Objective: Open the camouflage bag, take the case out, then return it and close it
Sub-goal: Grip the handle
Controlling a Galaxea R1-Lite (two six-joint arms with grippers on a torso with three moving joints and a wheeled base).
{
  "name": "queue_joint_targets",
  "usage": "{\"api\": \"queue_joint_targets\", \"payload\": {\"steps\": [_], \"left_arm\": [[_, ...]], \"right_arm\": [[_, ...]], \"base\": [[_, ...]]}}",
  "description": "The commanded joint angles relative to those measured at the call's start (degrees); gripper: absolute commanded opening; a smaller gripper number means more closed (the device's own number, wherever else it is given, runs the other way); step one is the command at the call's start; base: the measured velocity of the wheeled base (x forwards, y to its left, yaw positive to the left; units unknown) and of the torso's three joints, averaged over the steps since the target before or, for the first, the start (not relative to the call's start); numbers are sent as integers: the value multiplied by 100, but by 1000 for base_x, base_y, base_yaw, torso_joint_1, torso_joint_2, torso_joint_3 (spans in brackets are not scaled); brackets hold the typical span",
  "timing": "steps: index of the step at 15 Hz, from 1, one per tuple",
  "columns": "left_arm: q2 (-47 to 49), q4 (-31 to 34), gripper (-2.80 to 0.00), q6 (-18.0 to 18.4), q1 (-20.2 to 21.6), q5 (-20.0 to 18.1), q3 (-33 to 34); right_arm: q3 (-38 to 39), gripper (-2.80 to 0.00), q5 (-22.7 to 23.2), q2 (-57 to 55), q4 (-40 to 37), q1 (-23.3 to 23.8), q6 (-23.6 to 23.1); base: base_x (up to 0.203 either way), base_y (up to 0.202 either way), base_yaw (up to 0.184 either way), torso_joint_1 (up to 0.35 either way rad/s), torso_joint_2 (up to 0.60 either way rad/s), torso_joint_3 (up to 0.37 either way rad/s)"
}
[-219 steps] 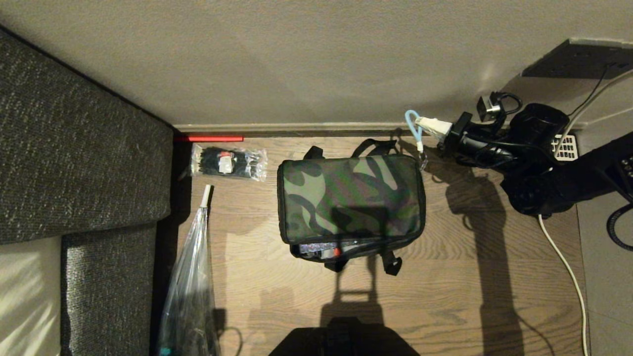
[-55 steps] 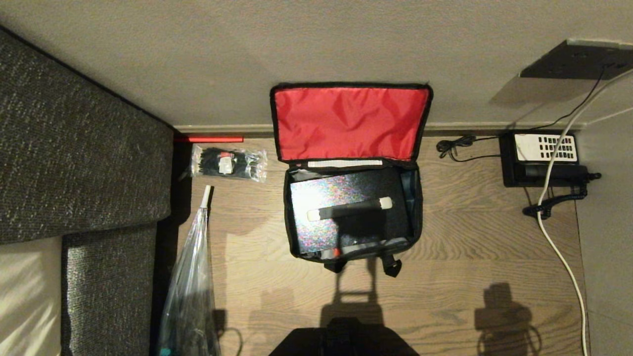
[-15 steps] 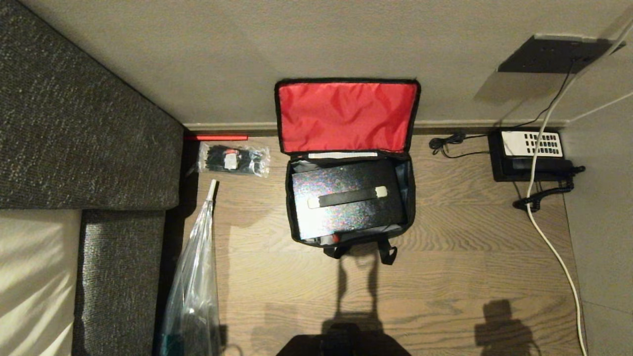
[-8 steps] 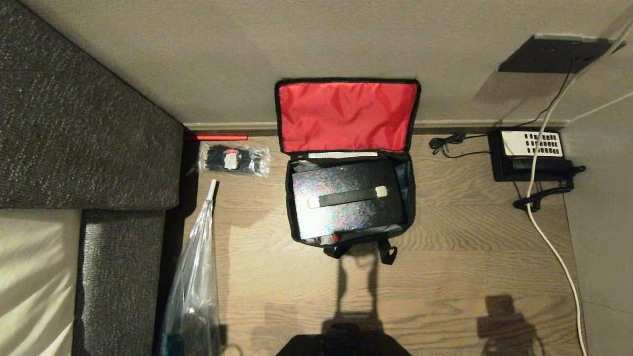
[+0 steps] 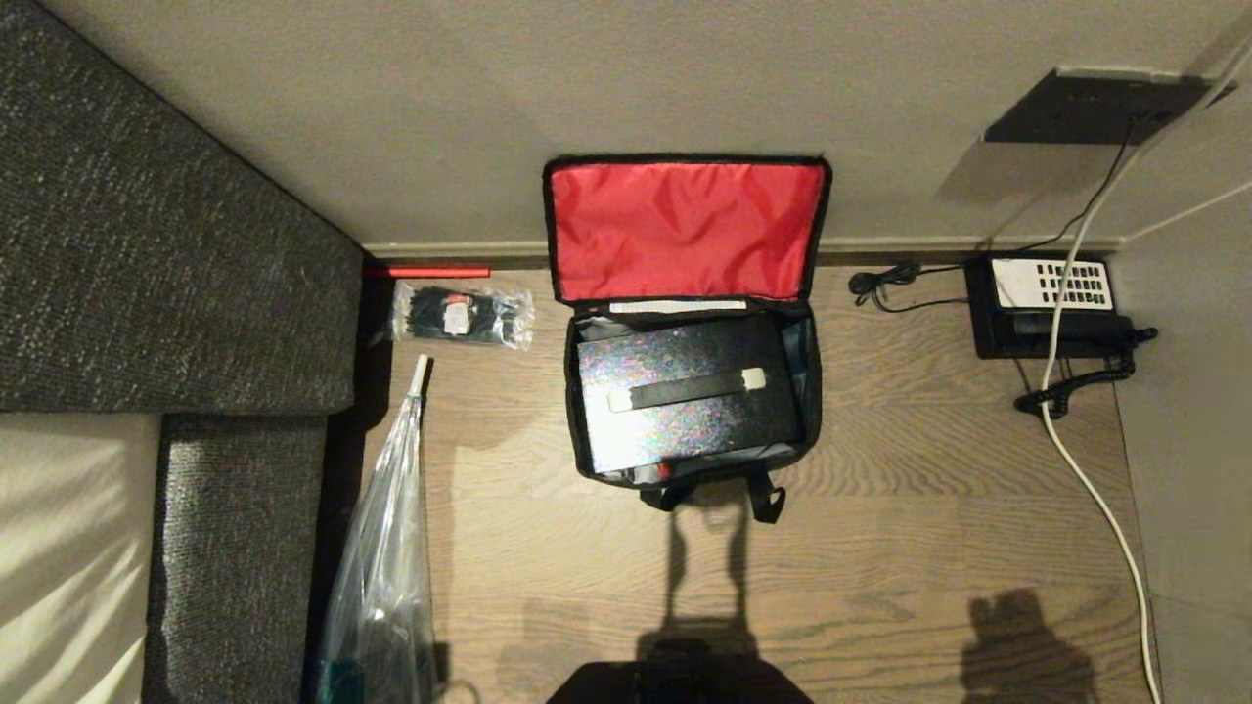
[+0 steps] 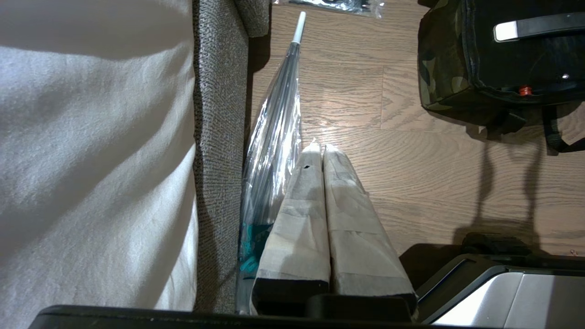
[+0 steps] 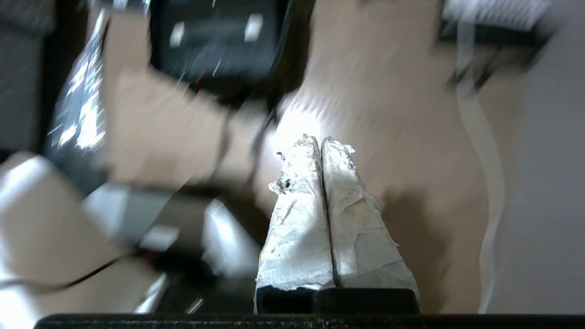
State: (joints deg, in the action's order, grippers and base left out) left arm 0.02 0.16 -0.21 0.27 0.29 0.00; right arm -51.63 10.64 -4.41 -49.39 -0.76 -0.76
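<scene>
Sofa (image 5: 147, 284) fills the 9 o'clock side of the head view, grey fabric, pale cushion (image 5: 59, 548) at 8 o'clock; its edge runs straight down the wood floor (image 5: 880, 548). Clear plastic umbrella (image 5: 377, 567) lies tight along that edge at 7 o'clock, white tip pointing to 12. Small packet of black ties (image 5: 462, 315) at 10 o'clock, just off the skirting, with a red strip (image 5: 427, 272) at the wall foot beside it.

Centre: camouflage bag (image 5: 812, 391) on the floor, lid (image 5: 688, 231) thrown back to 12 o'clock and leaning on the wall, red lining showing. Case (image 5: 685, 391) sits inside the bag, flat, handle (image 5: 687, 389) up, red dot at its 6 o'clock edge. Bag straps trail toward 6.

Open floor: a strip between plastic umbrella and camouflage bag, a wider patch from 3 to 5 o'clock, and everything at 6 up to the robot's own base.

3 o'clock side: black desk telephone (image 5: 1047, 308) against the skirting at 2 o'clock, coiled cord, white cable (image 5: 1105, 508) running down to 5. Dark wall plate (image 5: 1095, 106) at 1 o'clock.

Left gripper (image 6: 318, 148): taped fingers pressed together, empty, hanging over floor next to the plastic umbrella, well clear of the camouflage bag. Right gripper (image 7: 322, 141): fingers together, nothing held, above bare floor; view blurred.
</scene>
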Motion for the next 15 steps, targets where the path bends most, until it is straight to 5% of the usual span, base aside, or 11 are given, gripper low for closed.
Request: {"api": "queue_joint_targets", "payload": {"steps": [1,4,7,10,13,14,15], "left_arm": [[-11,2,-280,3,8,6,18],[-11,2,-280,3,8,6,18],[-11,2,-280,-5,8,6,18],[-11,2,-280,-1,0,6,18],[-11,2,-280,3,8,6,18],[-11,2,-280,3,0,6,18],[-11,2,-280,-3,4,6,18]], "right_arm": [[-339,-280,149,-1587,-195,-121,214],[-887,-280,308,-4286,39,-255,254],[-1281,-280,354,-6474,1251,-719,49],[-1231,-280,263,-7928,3646,-2068,-186],[-851,-280,-646,-8884,5126,-3240,-420],[-736,0,-1023,-9159,5287,-3486,-497],[-650,0,-1274,-9348,5366,-3635,-661]], "base": [[0,0,0,0,0,0],[0,0,0,0,0,0],[0,0,0,0,0,0],[0,0,0,0,0,0],[0,0,0,0,0,0],[0,0,0,0,0,0],[0,0,0,0,0,0]]}}
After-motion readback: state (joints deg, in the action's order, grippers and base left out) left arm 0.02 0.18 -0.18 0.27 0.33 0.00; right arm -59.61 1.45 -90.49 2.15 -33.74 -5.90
